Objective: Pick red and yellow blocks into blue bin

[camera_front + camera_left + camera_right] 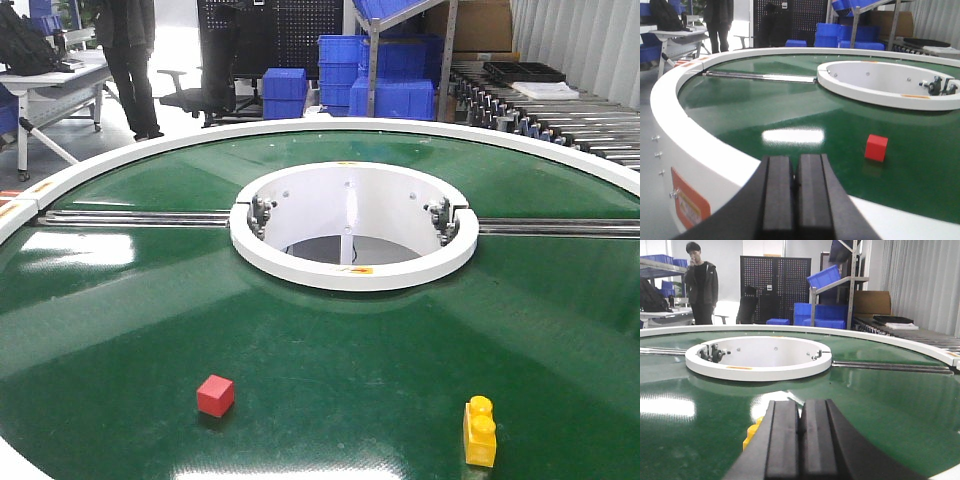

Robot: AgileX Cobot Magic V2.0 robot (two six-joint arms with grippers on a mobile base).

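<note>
A small red cube rests on the green round table, near its front left; the left wrist view shows the red cube ahead and to the right of my left gripper, which is shut with nothing in it. A yellow brick with two studs lies at the front right. My right gripper is shut and empty, and it hides most of the yellow brick just left of its fingers. The blue bin is out of view. Neither gripper shows in the front view.
A raised white ring surrounds the hole in the table's middle. A white rim borders the green top. Blue crates, a shelf, a roller conveyor and a standing person are beyond the table.
</note>
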